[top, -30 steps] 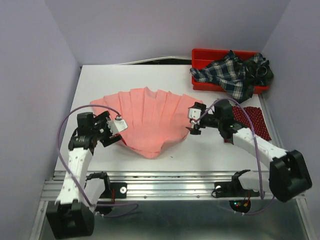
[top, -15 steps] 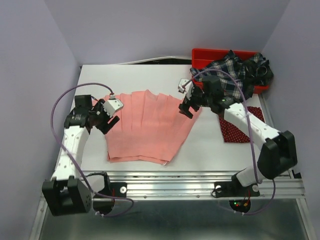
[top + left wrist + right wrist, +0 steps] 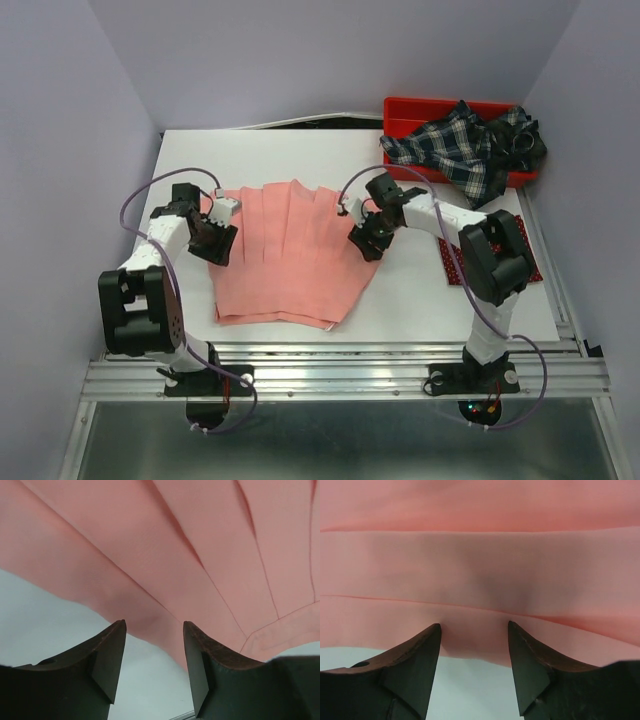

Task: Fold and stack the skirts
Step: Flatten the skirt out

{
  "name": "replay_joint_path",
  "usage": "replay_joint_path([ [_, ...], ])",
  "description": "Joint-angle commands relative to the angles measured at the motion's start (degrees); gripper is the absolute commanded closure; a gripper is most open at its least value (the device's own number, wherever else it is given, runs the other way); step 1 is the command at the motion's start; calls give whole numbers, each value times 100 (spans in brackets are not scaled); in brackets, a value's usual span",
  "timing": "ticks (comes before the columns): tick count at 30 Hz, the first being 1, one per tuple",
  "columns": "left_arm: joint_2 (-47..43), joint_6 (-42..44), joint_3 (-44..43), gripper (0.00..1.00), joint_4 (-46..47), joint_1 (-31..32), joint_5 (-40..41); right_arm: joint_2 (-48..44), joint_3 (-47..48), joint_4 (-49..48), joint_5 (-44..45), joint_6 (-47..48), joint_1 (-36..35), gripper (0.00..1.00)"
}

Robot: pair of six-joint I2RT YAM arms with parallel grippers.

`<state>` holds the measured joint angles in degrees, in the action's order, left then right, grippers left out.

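Observation:
The salmon-pink skirt (image 3: 290,250) lies flat and pleated in the middle of the table, its hem toward the near edge. My left gripper (image 3: 215,243) is open at its left edge; in the left wrist view the skirt (image 3: 165,555) fills the frame above my open gripper (image 3: 154,630). My right gripper (image 3: 362,238) is open at its right edge; the skirt (image 3: 480,555) lies just beyond my gripper (image 3: 475,630). The dark red dotted skirt (image 3: 515,240) lies at the right, partly hidden by the right arm. The navy plaid skirt (image 3: 470,145) hangs over the bin.
A red plastic bin (image 3: 410,115) stands at the back right corner. The white table (image 3: 300,155) ends at a metal rail along the near side. Purple walls close in on left, back and right.
The skirt went from a fan shape to a straighter rectangle laid toward the near edge. Both grippers moved down and inward to its left and right edges and now stand open.

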<state>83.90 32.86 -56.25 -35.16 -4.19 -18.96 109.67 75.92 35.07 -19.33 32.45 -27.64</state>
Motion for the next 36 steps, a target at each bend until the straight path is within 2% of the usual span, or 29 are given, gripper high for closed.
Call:
replay_joint_path([
  [1,477,-368,114,41,0,-29,727,-200,-391,457,227,401,-470,40],
  [5,1101,-473,-122,43,70,-38,789,-305,-1015,492,535,605,-1006,44],
  [9,2339,-614,-903,62,325,-38,1122,-621,-1421,466,413,579,-1462,47],
  [12,3278,-702,-2159,72,238,14,1061,-771,-1571,379,369,491,-1718,49],
  [13,3482,-737,-2893,75,116,119,1079,-858,-1571,360,386,421,-1867,49],
  [14,3702,-729,-3283,75,36,207,1079,-911,-1563,343,334,368,-1868,49],
  [15,4078,-650,-4062,75,-174,382,1018,-1051,-1467,325,73,194,-1868,43],
  [16,4247,-649,-4069,72,-176,523,930,-1053,-1388,290,70,79,-1868,43],
  [17,4397,-606,-4766,69,-324,672,868,-1244,-1309,246,-148,-36,-1868,41],
  [18,4581,-658,-5077,63,-343,760,824,-1324,-1203,176,-254,-158,-1868,38],
  [19,4644,-693,-5402,44,-378,883,754,-1395,-898,132,-316,-403,-1868,36],
  [20,4688,-780,-5980,30,-491,919,449,-1482,-703,132,-430,-554,-1790,35],
  [22,4645,-869,-6458,18,-641,928,140,-1448,-55,167,-536,-913,-1527,34],
  [23,4566,-904,-6678,17,-711,911,86,-1413,123,158,-615,-950,-1334,34],
  [24,4304,-904,-6662,17,-712,911,94,-1326,281,149,-659,-959,-923,34],
  [26,3882,-852,-6173,17,-528,911,156,-1211,607,97,-485,-925,-534,34],
  [27,3340,-817,-5874,17,-423,902,156,-1019,686,44,-336,-794,-315,35],
  [28,3048,-773,-5506,18,-317,902,130,-922,748,44,-195,-732,-260,35],
  [29,2732,-738,-4702,20,-73,911,121,-825,792,44,120,-714,-260,36],
  [30,2180,-746,-4302,25,86,919,260,-728,845,-8,288,-792,-207,36],
  [32,1755,-991,-3285,32,316,893,445,-395,924,-27,491,-897,-207,38],
  [34,1341,-1263,-2754,43,316,727,429,-192,1039,-44,518,-1107,-207,39],
  [35,1113,-1561,-2273,48,325,500,132,-26,1082,-148,631,-1266,-207,39],
  [36,998,-1668,-2050,48,343,498,-88,54,1083,-176,693,-1267,-207,39],
])
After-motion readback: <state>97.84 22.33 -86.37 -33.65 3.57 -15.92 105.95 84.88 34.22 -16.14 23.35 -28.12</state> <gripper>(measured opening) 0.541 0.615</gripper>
